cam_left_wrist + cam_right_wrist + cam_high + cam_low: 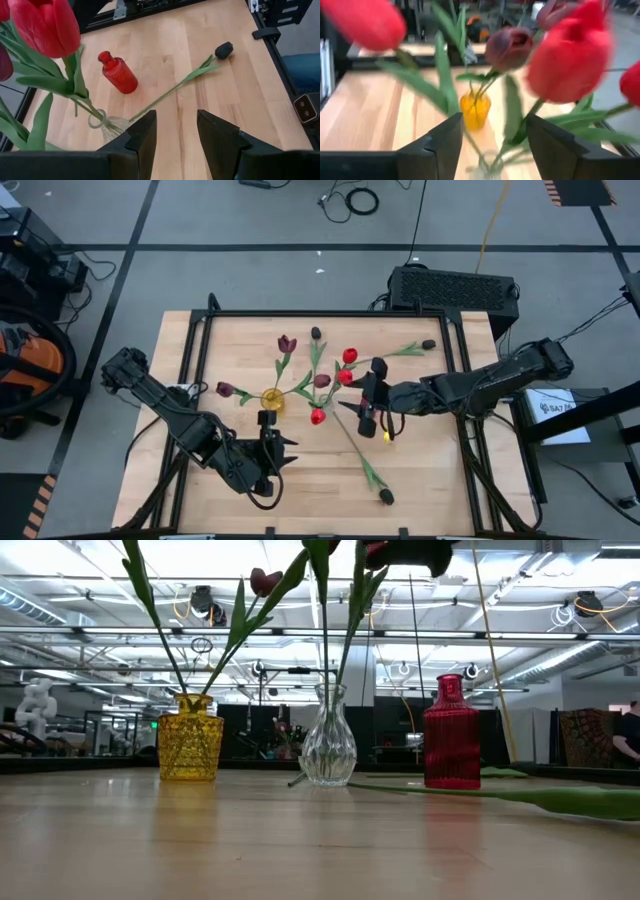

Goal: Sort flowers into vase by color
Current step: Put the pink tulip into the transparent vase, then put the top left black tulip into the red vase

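Right hand [372, 420] hovers over mid-tabletop, just beside the clear vase [328, 740]; fingers parted, nothing between them in its wrist view. Red tulip heads [569, 55] and a maroon head [509, 47] crowd close in front of those fingers, leaves brushing near the gap. The right arm reaches in from the right edge, forearm roughly level, wrist turned toward the yellow vase [475, 110].

Left hand [268, 442] is held up near the front of the tabletop [440, 470], fingers apart, empty. Arm bent back on itself, waiting.

Flowers: maroon stems [287, 343] stand in the yellow vase; red ones [349, 356] rise from the clear vase. The red bottle [451, 735] looks empty from the low view. Three near-black tulips lie loose on the wood: one toward the front right [385, 497], one at the back right [428, 344], one at the back centre [316, 334]. Sorting judged partly done.

Risks, as I read them:
- right hand is deep among the standing stems; any sideways swing could catch a leaf and drag a tulip out, or tip the light clear vase
- the long stem lying under the right arm could snag as the hand drops
- thin stems flat on wood are easy for the fingers to miss or pinch off-centre
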Motion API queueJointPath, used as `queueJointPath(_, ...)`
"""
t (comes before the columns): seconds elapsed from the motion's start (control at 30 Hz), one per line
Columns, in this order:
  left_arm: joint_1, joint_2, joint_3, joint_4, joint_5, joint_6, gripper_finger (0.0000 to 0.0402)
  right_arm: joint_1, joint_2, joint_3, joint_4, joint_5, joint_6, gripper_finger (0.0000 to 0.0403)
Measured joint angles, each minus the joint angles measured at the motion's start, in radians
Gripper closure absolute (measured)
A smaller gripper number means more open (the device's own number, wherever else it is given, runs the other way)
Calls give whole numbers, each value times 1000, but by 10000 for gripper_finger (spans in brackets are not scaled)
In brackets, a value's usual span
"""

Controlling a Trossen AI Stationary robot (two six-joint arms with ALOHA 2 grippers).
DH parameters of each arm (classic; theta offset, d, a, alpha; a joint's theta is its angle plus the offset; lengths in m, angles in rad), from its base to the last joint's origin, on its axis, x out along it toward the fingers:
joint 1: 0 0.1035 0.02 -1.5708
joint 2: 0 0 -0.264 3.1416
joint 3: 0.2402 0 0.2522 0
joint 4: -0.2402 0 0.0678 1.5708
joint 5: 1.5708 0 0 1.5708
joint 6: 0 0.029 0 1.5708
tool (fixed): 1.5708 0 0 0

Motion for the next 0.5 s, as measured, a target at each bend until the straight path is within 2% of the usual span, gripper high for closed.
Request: queueJointPath(0.5, 0, 0, 0, -3, 0, -2, 253, 92, -87, 72, -442, 16, 147, 179)
